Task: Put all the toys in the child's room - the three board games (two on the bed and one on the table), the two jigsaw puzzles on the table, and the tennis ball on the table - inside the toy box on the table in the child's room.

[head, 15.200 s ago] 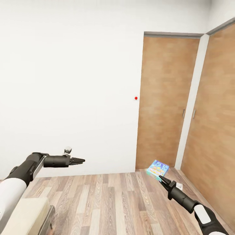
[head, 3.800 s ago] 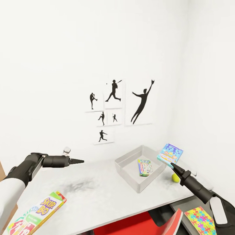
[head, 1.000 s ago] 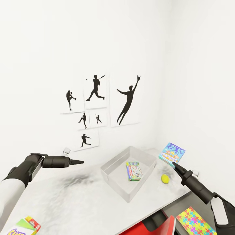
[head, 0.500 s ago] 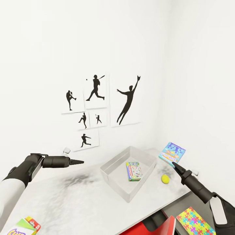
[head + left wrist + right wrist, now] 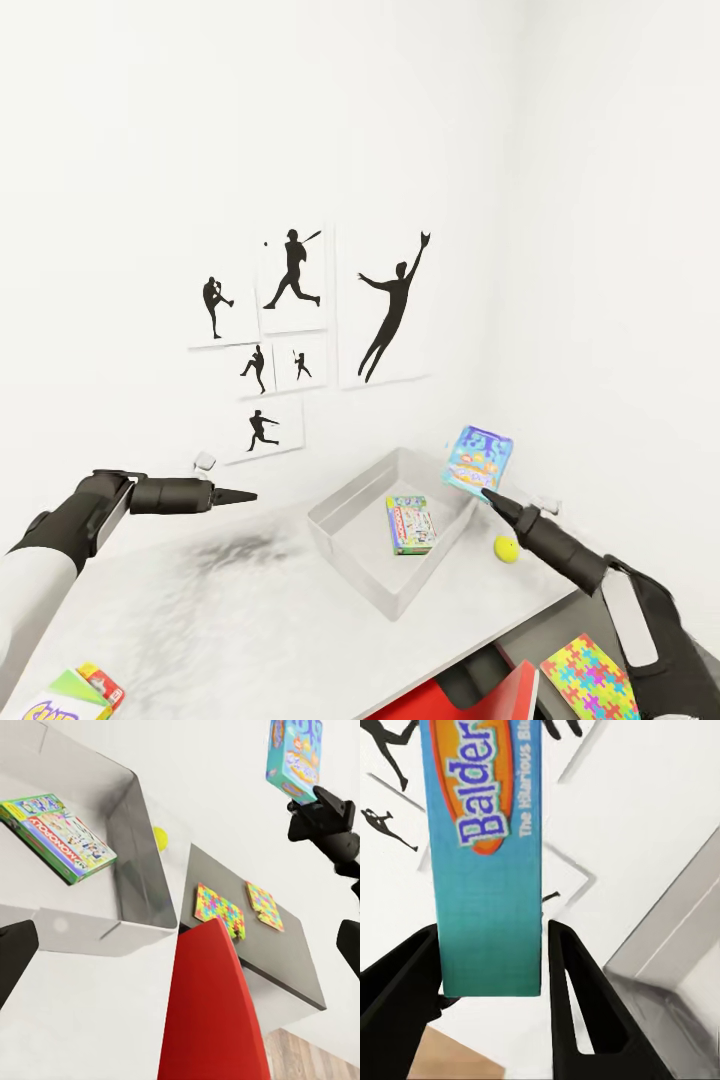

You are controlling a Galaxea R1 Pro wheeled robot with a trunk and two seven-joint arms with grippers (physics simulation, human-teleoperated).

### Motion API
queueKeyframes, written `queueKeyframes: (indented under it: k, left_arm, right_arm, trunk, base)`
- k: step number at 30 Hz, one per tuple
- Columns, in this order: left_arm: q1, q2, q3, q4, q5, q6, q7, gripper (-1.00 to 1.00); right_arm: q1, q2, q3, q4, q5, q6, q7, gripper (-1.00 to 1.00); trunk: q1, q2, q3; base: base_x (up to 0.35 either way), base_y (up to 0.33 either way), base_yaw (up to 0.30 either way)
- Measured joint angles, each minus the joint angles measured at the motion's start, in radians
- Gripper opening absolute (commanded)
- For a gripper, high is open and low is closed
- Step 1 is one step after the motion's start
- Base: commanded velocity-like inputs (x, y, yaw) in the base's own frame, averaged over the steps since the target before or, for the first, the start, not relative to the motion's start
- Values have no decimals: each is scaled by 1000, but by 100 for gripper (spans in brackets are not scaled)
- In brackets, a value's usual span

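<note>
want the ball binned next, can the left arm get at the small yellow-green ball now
Probably not: the small yellow-green ball lies beyond the light grey bin, on the far side from the left end effector.

Red chair (image 5: 214,1009) tucked at the desk edge, also low in head view. White walls (image 5: 150,130) meet at a corner. Strip of wood floor (image 5: 311,1054) beyond chair.

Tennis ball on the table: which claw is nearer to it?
Right. The right claw, holding the blue game box, hangs just above the tennis ball; the left claw is far across the toy box.
</note>
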Motion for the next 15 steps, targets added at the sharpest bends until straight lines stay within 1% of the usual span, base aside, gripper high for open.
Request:
queueKeyframes:
  k: [2, 3, 4, 5, 6, 8, 9, 12, 13, 15]
  left_arm:
    - [0, 0, 0, 0, 0, 0, 0, 100]
    - [0, 0, 1, 0, 0, 0, 0, 100]
    - [0, 0, 0, 0, 0, 0, 0, 100]
    - [0, 0, 0, 0, 0, 0, 0, 100]
    - [0, 0, 0, 0, 0, 0, 0, 100]
    - [0, 0, -1, 0, 0, 0, 1, 100]
    - [1, -1, -1, 0, 0, 0, 1, 100]
    - [1, -1, -1, 0, 0, 0, 1, 100]
    - [1, -1, -1, 0, 0, 0, 1, 100]
    - [1, -1, -1, 0, 0, 0, 0, 100]
  right_arm:
    - [0, 1, 101, -19, 1, -3, -69, -100]
    - [0, 1, 138, -22, 0, -4, -114, -100]
    - [-3, 2, 167, -23, -2, -3, -160, -100]
    - [-6, 3, 179, -23, -7, -1, -183, -100]
    - [-12, 6, 198, -22, -7, 5, -226, -100]
    - [-29, 23, 227, -21, -14, 28, -293, -100]
    - [-38, 34, 236, -21, -15, 43, -316, -100]
    - [-82, 65, 248, -11, -14, 91, -372, -100]
    - [-92, 70, 249, -7, -13, 98, -384, -100]
    - [-130, 94, 257, 5, -15, 129, -442, -100]
  trunk:
    - [0, 0, 0]
    - [0, 0, 0]
    - [0, 0, 0]
    - [0, 0, 0]
    - [0, 0, 0]
    - [0, 0, 0]
    - [0, 0, 0]
    - [0, 0, 0]
    - [0, 0, 0]
    - [0, 0, 0]
  base:
    - [0, 0, 0]
    - [0, 0, 0]
    - [0, 0, 0]
    - [0, 0, 0]
    - [0, 0, 0]
    - [0, 0, 0]
    - [0, 0, 0]
    - [0, 0, 0]
    - [0, 0, 0]
    - [0, 0, 0]
